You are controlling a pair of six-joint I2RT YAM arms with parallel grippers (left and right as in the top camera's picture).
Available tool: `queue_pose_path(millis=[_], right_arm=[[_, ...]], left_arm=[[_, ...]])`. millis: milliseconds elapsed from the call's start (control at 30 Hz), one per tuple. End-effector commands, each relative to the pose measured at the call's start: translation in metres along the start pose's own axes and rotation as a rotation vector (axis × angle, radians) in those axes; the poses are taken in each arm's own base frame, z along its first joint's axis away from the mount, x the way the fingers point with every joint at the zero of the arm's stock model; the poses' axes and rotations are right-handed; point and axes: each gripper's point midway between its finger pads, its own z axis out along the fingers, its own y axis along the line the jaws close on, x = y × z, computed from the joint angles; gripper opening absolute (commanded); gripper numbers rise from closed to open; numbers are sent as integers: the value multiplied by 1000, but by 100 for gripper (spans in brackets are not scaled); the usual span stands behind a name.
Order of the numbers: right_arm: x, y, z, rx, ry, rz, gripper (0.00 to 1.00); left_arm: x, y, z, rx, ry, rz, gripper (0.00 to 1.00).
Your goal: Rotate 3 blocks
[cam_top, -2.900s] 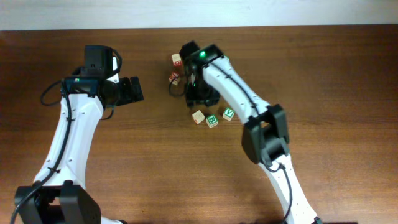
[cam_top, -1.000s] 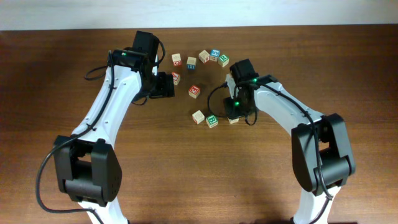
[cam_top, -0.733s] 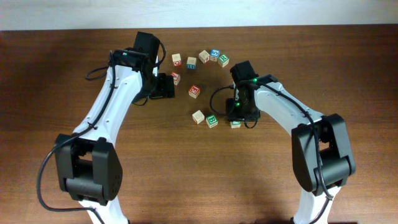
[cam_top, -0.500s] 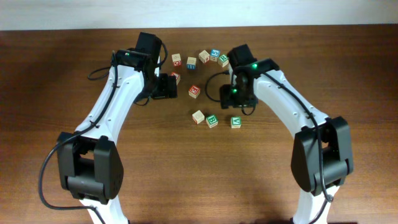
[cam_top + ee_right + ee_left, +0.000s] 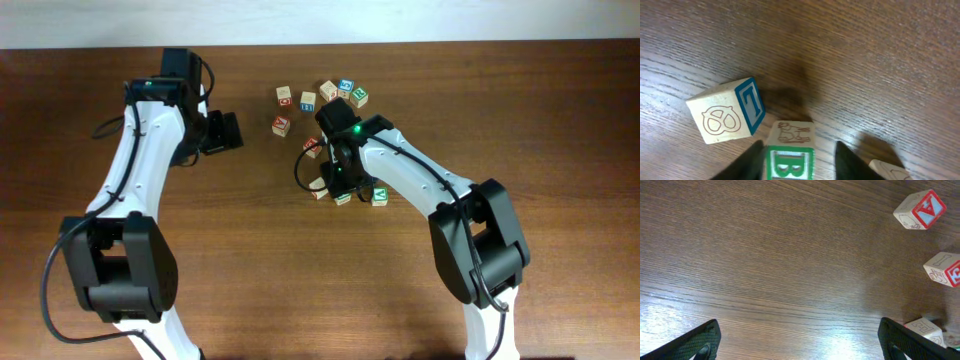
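Three light-wood blocks lie in a row mid-table: a pale one (image 5: 319, 188), a green-letter B block (image 5: 344, 198) and another green-letter block (image 5: 379, 196). My right gripper (image 5: 338, 178) hangs over the left two, covering part of them. In the right wrist view it (image 5: 799, 156) is open and straddles the B block (image 5: 789, 162). The left finger is against the block's side and the right finger stands off with a gap. The pale block (image 5: 726, 118) shows a pretzel drawing and a blue-letter side. My left gripper (image 5: 224, 132) is wide open over bare wood (image 5: 802, 347).
Other alphabet cubes lie in an arc at the back (image 5: 308, 101), with a red-letter cube (image 5: 281, 124) to their left and another (image 5: 312, 146) beside the right arm. Red-letter cubes (image 5: 920, 210) show at the right edge of the left wrist view. A fourth cube's corner (image 5: 890, 171) peeks in.
My right gripper swung left from beside the rightmost green block and came down over the B block, jaws narrowing. The left arm pulled back to the left, away from the cubes.
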Motion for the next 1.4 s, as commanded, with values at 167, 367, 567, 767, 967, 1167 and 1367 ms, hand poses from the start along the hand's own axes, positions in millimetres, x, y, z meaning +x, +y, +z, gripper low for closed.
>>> queue_pose_path(millis=[167, 367, 567, 767, 967, 1167, 1367], right_arm=[[18, -4, 2, 18, 74, 86, 27], [28, -19, 0, 99, 99, 277, 22], [35, -41, -3, 158, 123, 377, 23], [30, -50, -5, 160, 109, 409, 28], [4, -45, -21, 133, 35, 359, 49], [-10, -29, -29, 45, 11, 306, 56], [-41, 20, -24, -77, -106, 53, 68]], left_arm=[[-1, -6, 1, 18, 5, -4, 99], [-1, -6, 1, 19, 5, -3, 99], [-1, -6, 1, 19, 5, -3, 99], [-1, -6, 1, 19, 5, -4, 99], [0, -6, 1, 19, 5, -3, 99], [-1, -6, 1, 19, 5, -3, 99], [-1, -5, 1, 13, 2, -4, 99]])
